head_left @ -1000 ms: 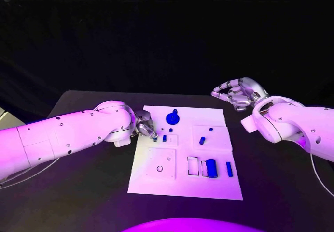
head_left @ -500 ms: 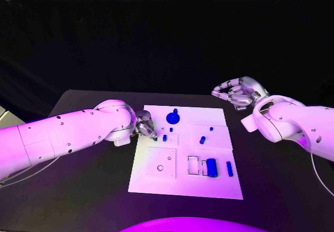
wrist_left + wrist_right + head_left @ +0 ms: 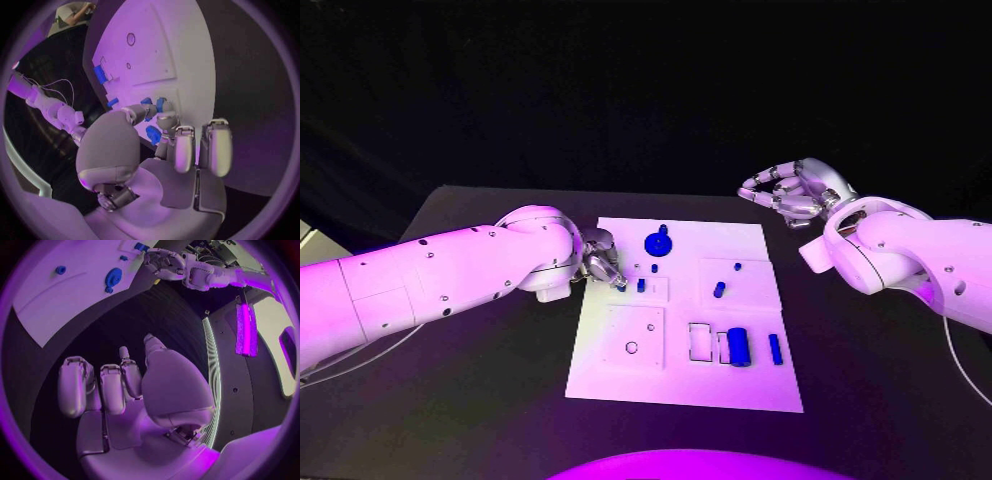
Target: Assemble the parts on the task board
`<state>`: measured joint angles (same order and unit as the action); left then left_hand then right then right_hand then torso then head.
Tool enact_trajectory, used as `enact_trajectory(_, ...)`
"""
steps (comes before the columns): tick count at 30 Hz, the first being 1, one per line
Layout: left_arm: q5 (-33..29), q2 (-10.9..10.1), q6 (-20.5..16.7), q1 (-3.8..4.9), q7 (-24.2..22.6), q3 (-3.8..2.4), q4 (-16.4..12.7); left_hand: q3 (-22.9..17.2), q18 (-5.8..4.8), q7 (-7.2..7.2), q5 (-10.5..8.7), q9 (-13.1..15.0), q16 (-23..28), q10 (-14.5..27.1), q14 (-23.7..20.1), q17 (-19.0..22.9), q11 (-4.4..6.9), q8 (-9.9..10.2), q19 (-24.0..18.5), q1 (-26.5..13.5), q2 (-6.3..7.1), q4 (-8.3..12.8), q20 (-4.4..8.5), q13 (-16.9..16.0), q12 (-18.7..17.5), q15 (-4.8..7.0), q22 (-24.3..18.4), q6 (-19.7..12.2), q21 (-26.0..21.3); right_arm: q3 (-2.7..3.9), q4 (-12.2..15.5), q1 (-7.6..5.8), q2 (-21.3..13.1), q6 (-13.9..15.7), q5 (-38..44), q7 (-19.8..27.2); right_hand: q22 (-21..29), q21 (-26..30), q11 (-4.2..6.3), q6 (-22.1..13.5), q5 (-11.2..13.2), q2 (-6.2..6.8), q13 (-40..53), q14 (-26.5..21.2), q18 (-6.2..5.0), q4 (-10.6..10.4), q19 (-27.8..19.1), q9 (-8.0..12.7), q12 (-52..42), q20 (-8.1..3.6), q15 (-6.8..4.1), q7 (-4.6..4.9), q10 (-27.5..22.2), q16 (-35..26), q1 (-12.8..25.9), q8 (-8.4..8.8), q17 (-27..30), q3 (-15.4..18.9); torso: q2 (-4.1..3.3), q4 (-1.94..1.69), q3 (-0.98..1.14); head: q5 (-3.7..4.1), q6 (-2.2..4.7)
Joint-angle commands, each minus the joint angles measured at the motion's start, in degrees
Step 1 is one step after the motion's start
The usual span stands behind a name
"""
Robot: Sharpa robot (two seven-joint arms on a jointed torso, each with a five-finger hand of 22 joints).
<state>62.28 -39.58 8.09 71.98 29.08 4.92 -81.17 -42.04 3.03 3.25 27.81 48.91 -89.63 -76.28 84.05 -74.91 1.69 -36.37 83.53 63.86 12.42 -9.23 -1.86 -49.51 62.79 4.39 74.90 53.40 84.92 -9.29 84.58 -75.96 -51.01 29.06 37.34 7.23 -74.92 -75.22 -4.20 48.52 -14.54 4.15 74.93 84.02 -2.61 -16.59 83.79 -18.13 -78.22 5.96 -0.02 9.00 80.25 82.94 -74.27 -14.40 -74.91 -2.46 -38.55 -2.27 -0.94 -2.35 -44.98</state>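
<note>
At board's [image 3: 678,385] left edge, small blue part [image 3: 160,104] is pinched by left hand [image 3: 600,262]; part should be kept upright, lowered straight into its hole. Right hand [image 3: 795,193] is curled, nothing held, far right.

White rectangular task board [image 3: 687,385] lying mid-table [image 3: 473,400]. Left robot hand [image 3: 600,262] at board's left edge, beside small blue peg [image 3: 640,286]. Round blue part [image 3: 658,242] at far end; blue cylinder [image 3: 737,347] near right. Right robot hand [image 3: 795,193] beyond far-right corner, off board.
</note>
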Motion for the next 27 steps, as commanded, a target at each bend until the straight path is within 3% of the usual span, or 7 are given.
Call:
enact_trajectory(1, 0.06, 0.30, 1.22, -0.06, -0.13, 0.04, 0.18, -9.57, -0.68, -0.67, 0.12, 0.01, -0.33, -0.38, 5.92, -15.01, 0.07, -0.13, 0.13, 0.11, -0.33, 9.94, 0.01, -0.05, 0.20, 0.27, 5.76, 0.81, 0.29, 0.01, 0.10, 0.03, 0.01, -0.76, 0.51, 0.52, -5.53, 0.28, 0.06, -0.33, -0.33, -0.51, 3.83, 2.52, -0.76, -0.03, 0.05, -0.07, 0.35, -0.33, -0.26, 0.02, -0.20, -0.18, -0.04, -0.34, -1.28, 0.34, -0.01, 0.04, 0.01, -0.03, 0.03)
enact_trajectory(14, 0.12, 1.18, 1.37, -0.06, 0.35, 0.26, 1.23, -9.58, -0.69, -0.67, 0.12, -0.03, -0.37, -0.46, 5.95, -15.09, 0.07, -0.10, 0.14, 0.05, -0.32, 9.96, 0.02, -0.15, 0.27, 0.27, 5.79, 0.88, 0.30, 0.01, 0.24, 0.02, -0.16, -0.72, 0.51, 0.50, -5.53, 0.28, 0.06, -0.33, -0.33, -0.51, 3.83, 2.52, -0.76, -0.03, 0.05, -0.07, 0.35, -0.33, -0.26, 0.02, -0.20, -0.18, -0.04, -0.34, -1.28, 0.34, 0.00, 0.01, 0.03, 0.23, -0.23)
enact_trajectory(27, 1.19, 0.79, 0.02, -0.08, 0.42, 0.31, 0.61, -9.67, -0.79, -0.73, 0.61, -0.13, -0.37, -0.73, 5.95, -15.09, 0.13, -0.05, 0.39, -0.01, -0.13, 10.25, 0.05, -0.52, 0.52, 0.30, 6.17, 1.16, 0.50, 0.01, 0.34, 0.02, -0.23, -0.73, 0.51, 0.53, -5.59, 0.23, 0.08, -0.39, -0.53, -0.54, 3.78, 2.55, -0.74, -0.06, 0.12, -0.08, 0.35, -0.35, -0.28, 0.01, -0.16, -0.21, -0.05, -0.46, -1.33, 0.51, 0.00, -0.01, -0.02, 0.23, -0.40)
